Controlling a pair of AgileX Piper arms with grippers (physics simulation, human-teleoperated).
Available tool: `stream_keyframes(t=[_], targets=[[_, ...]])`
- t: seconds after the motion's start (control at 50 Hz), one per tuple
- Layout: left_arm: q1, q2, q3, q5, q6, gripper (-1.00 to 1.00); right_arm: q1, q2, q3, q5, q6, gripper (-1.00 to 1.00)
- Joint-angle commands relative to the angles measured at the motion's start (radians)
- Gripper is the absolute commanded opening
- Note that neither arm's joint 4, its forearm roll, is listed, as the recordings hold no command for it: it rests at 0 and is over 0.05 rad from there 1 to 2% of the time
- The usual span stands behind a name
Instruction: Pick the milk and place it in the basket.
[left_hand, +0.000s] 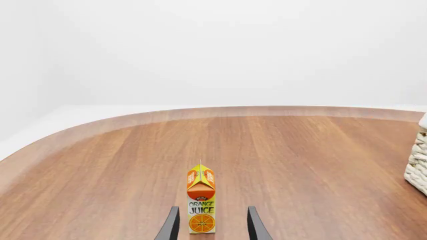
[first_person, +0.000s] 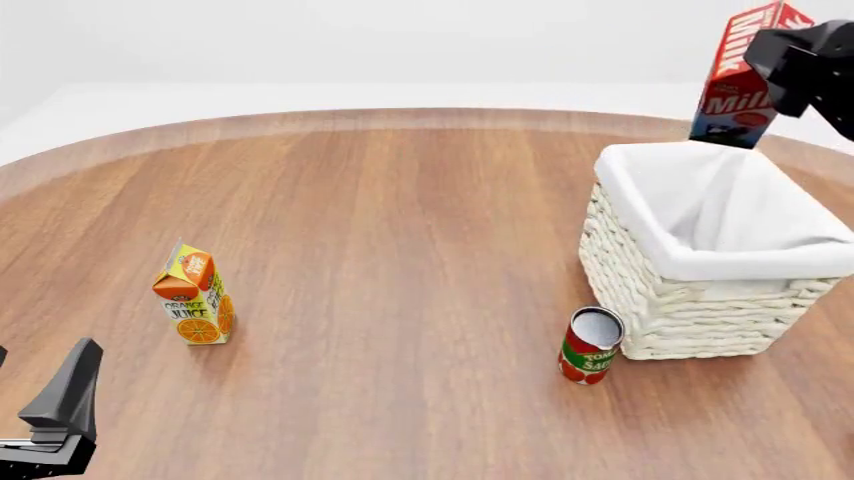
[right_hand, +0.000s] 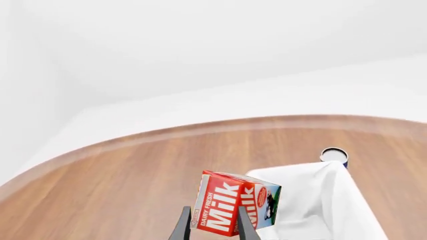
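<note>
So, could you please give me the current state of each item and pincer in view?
milk: held tilted in the air above the basket
basket: upright, nothing visible inside
juice carton: standing upright
tomato sauce can: upright beside the basket
right pincer: shut on milk
left pincer: open

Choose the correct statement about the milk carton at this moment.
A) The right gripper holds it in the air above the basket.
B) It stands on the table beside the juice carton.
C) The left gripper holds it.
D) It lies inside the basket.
A: the right gripper grips the milk tilted in the air over the basket's far edge.
</note>
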Motion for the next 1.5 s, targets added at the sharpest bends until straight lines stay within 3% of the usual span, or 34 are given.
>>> stream_keyframes(t=[0.02, 0.1, 1.5], targets=[[0.0, 0.0, 0.0, 0.0, 0.0, 1.0, -0.038, 0.018, 0.008, -0.042, 0.01, -1.0], [0.0, 0.0, 0.0, 0.0, 0.0, 1.0, -0.047, 0.031, 0.01, -0.051, -0.008, -1.0], [0.0, 0.0, 0.0, 0.0, 0.0, 1.0, -0.171, 0.348, 0.076, -0.314, 0.049, -1.0]])
